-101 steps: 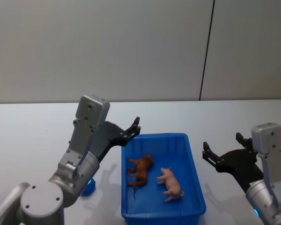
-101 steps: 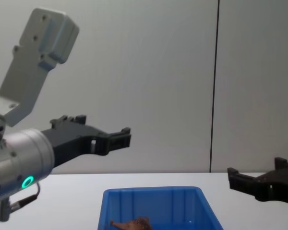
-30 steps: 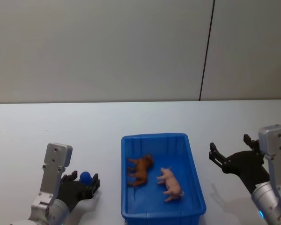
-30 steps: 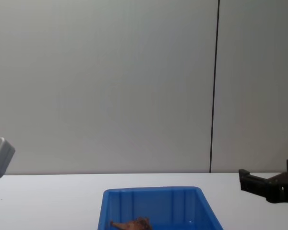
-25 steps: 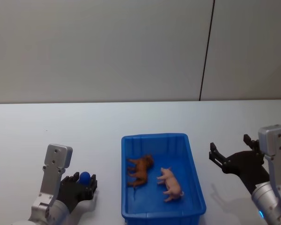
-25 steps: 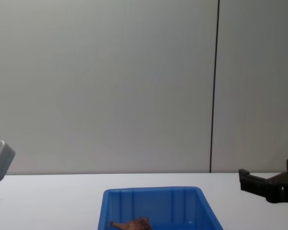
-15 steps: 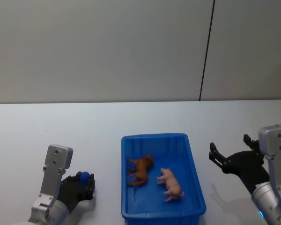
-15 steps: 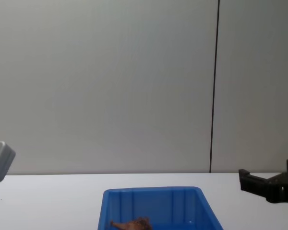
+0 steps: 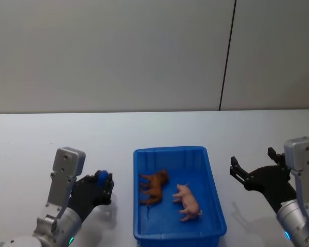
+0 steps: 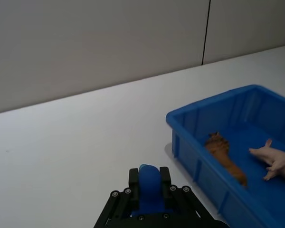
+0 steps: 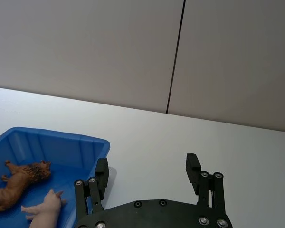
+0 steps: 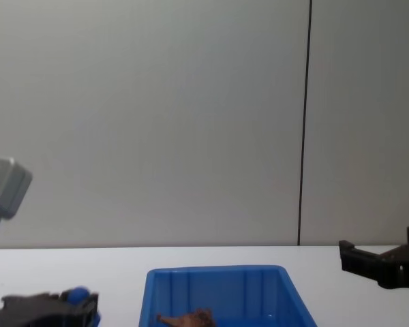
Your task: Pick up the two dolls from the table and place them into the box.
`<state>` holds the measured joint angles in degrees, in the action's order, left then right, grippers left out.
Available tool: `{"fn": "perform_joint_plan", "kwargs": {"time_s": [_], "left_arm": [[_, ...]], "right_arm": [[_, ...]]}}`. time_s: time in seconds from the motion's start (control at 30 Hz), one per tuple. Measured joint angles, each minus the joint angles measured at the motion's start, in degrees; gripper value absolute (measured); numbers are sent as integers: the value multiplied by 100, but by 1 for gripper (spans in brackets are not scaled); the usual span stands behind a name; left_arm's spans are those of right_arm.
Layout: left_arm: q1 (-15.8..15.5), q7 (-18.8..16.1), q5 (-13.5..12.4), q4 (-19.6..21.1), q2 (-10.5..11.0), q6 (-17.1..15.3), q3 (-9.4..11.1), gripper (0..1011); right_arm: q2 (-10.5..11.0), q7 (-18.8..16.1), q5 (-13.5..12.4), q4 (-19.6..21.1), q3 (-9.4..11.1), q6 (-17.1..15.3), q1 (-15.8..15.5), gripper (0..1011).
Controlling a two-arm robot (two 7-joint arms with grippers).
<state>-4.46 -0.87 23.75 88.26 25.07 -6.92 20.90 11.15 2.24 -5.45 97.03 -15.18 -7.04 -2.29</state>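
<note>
The left end effector [image 9: 104,186] sits low with fingers closed together, the right end effector [image 9: 253,170] spread wide.

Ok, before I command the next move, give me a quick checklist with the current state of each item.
1. Reddish-brown doll inside the blue box: ok.
2. Pale pink doll inside the box, beside the brown one: ok.
3. Left gripper free of any load: not ok, it is shut on a small blue object that is neither doll.
4. Right gripper open and holding nothing, to the right of the box: ok.
5. Both grippers outside the box walls: ok, one on each side.
6. Table free of remaining dolls: ok in the head view.
</note>
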Motion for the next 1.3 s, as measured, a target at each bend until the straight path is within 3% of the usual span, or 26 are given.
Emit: {"fn": "perform_joint_plan", "kwargs": {"time_s": [0.23,0.8,1.13,1.3], "left_arm": [[-83,355,-120,128,-5,220,-17,240],[-420,1687,-173,248,-124,732,-35,165],[-650,2532,-75,130,-253,899,11,451],[-743,2867,-33,73,-317,943,41,666]], "right_arm": [[0,0,0,0,0,0,0,1001],[0,0,0,0,0,0,0,1001],[0,0,0,0,0,0,0,1001],[0,0,0,0,0,0,0,1001]]}}
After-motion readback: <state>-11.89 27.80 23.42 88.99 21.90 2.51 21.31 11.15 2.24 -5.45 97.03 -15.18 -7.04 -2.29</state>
